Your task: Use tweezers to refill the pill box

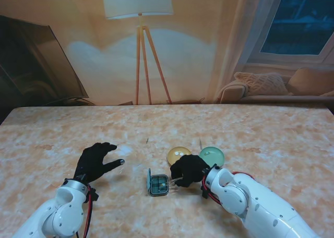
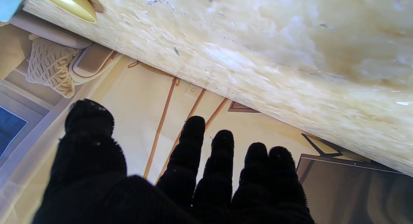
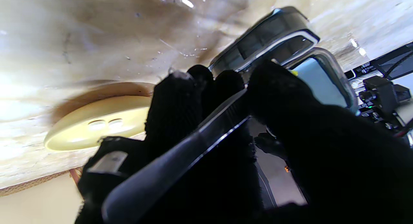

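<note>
Low in the middle of the stand's view, the right hand grips the tweezers between thumb and fingers, tips over the open pill box just left of it. A yellow dish and a green dish sit behind the hand. At lower left, the left hand hovers with fingers spread, holding nothing.

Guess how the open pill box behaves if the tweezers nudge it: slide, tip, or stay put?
Probably slides: the pill box looks small and light, lying flat on a smooth marble-look table, and the left hand is open, away from it. Tipping seems unlikely for the low tray, though its raised lid could flop. The tweezers held in the right hand look stiff enough to push.
</note>
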`<action>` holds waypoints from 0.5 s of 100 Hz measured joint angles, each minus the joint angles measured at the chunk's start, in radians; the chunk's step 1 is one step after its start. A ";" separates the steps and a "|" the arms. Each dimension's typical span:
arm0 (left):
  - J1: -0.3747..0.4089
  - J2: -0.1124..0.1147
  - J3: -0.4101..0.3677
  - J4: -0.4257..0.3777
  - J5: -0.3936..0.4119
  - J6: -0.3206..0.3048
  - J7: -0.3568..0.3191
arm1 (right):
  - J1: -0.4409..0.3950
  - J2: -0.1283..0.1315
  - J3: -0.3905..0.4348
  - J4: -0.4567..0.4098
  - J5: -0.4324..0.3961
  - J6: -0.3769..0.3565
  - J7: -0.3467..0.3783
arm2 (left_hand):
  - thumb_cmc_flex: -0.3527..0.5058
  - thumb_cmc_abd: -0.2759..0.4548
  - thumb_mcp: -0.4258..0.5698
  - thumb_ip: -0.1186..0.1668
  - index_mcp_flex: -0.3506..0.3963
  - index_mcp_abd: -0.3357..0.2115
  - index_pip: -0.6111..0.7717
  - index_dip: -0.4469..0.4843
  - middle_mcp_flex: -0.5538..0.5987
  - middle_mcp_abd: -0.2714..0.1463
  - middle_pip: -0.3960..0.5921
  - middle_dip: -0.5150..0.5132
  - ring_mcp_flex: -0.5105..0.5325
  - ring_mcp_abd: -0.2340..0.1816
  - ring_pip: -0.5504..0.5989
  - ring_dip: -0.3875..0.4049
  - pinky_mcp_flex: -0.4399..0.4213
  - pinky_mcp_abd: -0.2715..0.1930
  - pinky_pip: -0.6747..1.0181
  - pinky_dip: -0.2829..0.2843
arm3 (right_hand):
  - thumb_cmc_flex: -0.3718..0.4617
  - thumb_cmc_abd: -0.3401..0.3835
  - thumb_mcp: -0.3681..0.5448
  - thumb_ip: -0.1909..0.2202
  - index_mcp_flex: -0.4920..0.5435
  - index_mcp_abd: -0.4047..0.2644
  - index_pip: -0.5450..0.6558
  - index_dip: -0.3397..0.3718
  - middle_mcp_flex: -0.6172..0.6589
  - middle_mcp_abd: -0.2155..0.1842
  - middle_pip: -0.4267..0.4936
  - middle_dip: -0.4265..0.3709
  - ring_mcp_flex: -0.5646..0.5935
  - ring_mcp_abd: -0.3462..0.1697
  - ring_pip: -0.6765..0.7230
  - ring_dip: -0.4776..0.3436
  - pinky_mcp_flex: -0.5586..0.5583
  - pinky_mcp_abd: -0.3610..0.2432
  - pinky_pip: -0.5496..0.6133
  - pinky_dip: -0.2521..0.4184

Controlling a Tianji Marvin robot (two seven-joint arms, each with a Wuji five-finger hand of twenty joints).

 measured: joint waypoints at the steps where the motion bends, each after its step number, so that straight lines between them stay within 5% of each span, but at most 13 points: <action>1: 0.000 0.000 0.000 0.000 0.000 0.000 0.000 | 0.001 0.000 -0.001 0.001 0.000 0.001 -0.001 | 0.000 0.000 0.000 0.000 0.000 0.000 0.000 0.000 0.000 0.000 0.000 0.000 0.000 0.000 0.000 0.000 0.000 0.000 0.000 0.000 | 0.000 0.004 0.000 0.000 0.000 0.002 0.000 0.000 0.000 0.000 -0.001 0.000 0.000 0.000 0.000 0.000 0.000 0.000 0.000 0.000; 50: 0.003 -0.002 -0.002 0.005 -0.013 -0.003 0.005 | 0.025 -0.005 -0.016 0.008 0.029 0.026 0.040 | 0.000 0.000 0.000 0.000 0.013 0.000 0.000 0.000 0.000 0.000 0.000 0.000 0.000 0.000 0.000 0.000 0.002 0.000 0.000 0.000 | 0.011 0.037 -0.008 -0.011 -0.038 0.020 0.000 0.000 -0.039 0.018 -0.028 0.000 -0.045 0.013 -0.043 -0.013 -0.049 0.005 -0.005 0.000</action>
